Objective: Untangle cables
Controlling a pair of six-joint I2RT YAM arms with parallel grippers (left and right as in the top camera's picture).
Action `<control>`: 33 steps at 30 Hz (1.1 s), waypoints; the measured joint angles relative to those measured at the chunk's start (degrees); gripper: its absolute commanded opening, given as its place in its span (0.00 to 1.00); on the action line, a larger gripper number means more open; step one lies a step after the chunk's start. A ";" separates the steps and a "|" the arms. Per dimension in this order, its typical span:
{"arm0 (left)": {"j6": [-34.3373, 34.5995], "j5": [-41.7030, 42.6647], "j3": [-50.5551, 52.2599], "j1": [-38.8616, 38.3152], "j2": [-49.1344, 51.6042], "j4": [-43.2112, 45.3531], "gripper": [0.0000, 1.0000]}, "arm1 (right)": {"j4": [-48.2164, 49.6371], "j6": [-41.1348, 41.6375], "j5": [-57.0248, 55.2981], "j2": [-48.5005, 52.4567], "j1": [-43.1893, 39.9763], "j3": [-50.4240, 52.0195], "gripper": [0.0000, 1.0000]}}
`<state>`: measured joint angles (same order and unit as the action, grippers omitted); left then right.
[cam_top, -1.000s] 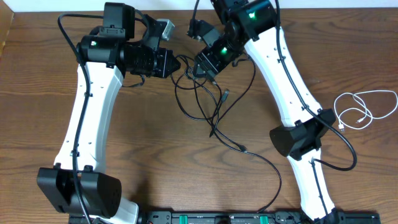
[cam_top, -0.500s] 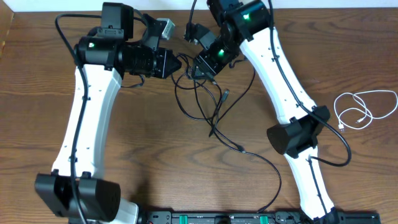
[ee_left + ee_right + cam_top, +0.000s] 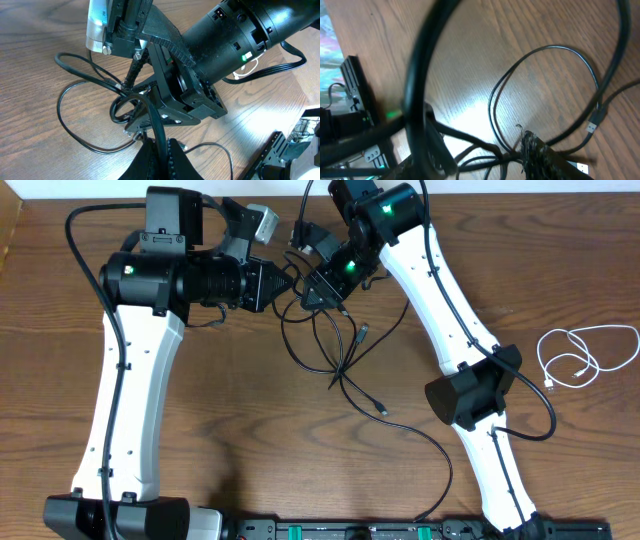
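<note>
Currently | step, likely: separating the black cables (image 3: 335, 345), looped on the worktop (image 3: 250, 430) between the arms; white cable (image 3: 585, 355) lies well apart | left hand (image 3: 284, 283) pinching one black strand | right hand (image 3: 312, 288) just beside it, grip cannot be told | next: draw the hands apart gently.

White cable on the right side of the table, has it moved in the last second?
No. The white cable lies coiled in the same spot, no nearer to or farther from the far edge of the table, apart from both arms.
</note>
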<state>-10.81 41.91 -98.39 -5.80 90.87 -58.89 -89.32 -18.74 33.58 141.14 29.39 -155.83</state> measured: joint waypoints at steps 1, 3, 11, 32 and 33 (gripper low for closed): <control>0.00 0.02 0.00 0.00 0.00 0.00 0.07 | 0.00 -0.09 0.22 0.00 0.00 0.00 0.48; 0.00 0.02 0.00 0.00 0.00 -0.02 0.07 | 0.02 -0.42 1.03 0.00 0.00 0.00 0.48; -0.02 0.90 0.00 0.00 0.00 -0.02 0.07 | 0.70 -1.51 3.80 0.00 0.02 0.00 0.23; -1.49 -3.10 0.00 0.00 0.00 -0.44 0.07 | 0.70 1.38 0.46 0.00 -0.87 0.00 0.02; -1.51 -3.30 0.00 0.00 0.00 -0.44 0.07 | 0.68 1.57 0.33 0.00 -1.66 0.00 0.02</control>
<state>-12.32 38.61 -98.39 -5.80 90.87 -59.33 -88.64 -17.17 33.91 141.14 27.73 -155.83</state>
